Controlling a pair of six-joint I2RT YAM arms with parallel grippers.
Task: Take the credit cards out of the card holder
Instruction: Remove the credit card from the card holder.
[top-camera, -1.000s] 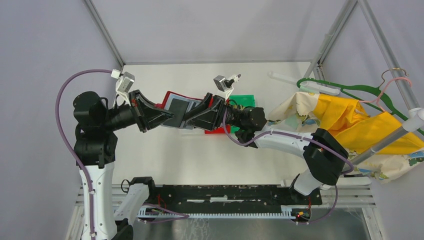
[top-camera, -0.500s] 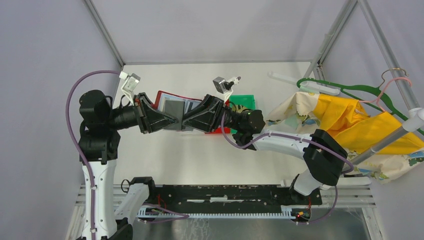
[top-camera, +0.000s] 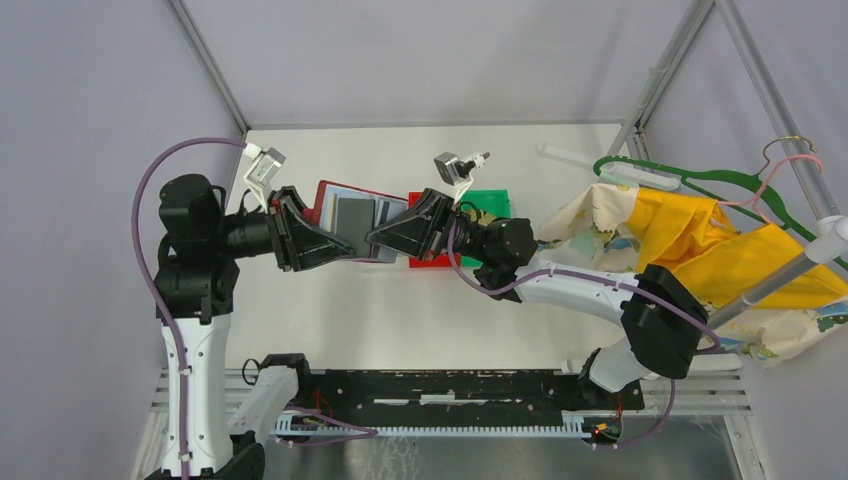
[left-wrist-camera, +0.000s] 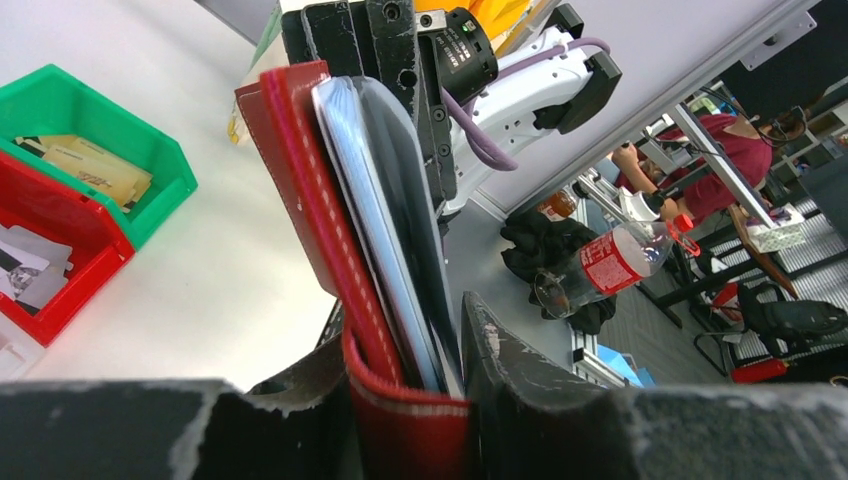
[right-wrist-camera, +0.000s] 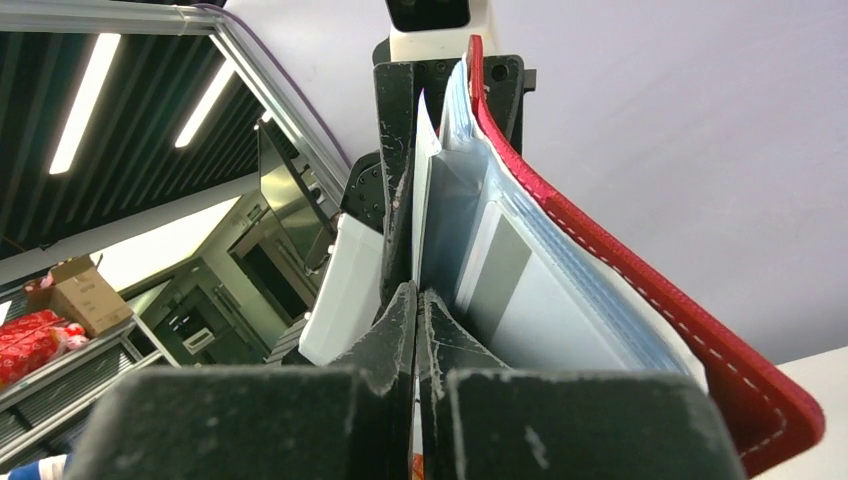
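Stitching in white thread edges the small red folding card holder (top-camera: 345, 212), which sits between the two arms, left of the middle of the white table (top-camera: 400, 320). Its pale blue-grey pocket leaves are fanned apart from the red cover.

The left gripper (top-camera: 352, 252) reaches in from the left and grasps the card holder. In the left wrist view its worn black fingers (left-wrist-camera: 510, 380) stand part-way apart, one against the red cover and one against the outermost leaf, with the folded red edge seated between them.

The right gripper (top-camera: 376, 237) comes in from the right, its tip just beside the left one. In the right wrist view its fingers (right-wrist-camera: 385, 340) are clenched flat together, and a thin white sheet (right-wrist-camera: 424, 170) runs down into the seam between them. Whether that sheet is a card or a pocket leaf cannot be told. Just right of it, a pale credit card with a grey band (right-wrist-camera: 530, 310) shows through a clear leaf, tucked inside the holder.

A green plastic bin (top-camera: 492, 203) holding tan paper slips and a red plastic bin (top-camera: 432, 262) sit side by side on the table right of the holder. Farther right, a yellow cloth (top-camera: 690, 235) and a green wire hanger (top-camera: 700, 182) hang from a rack at the table's right edge.
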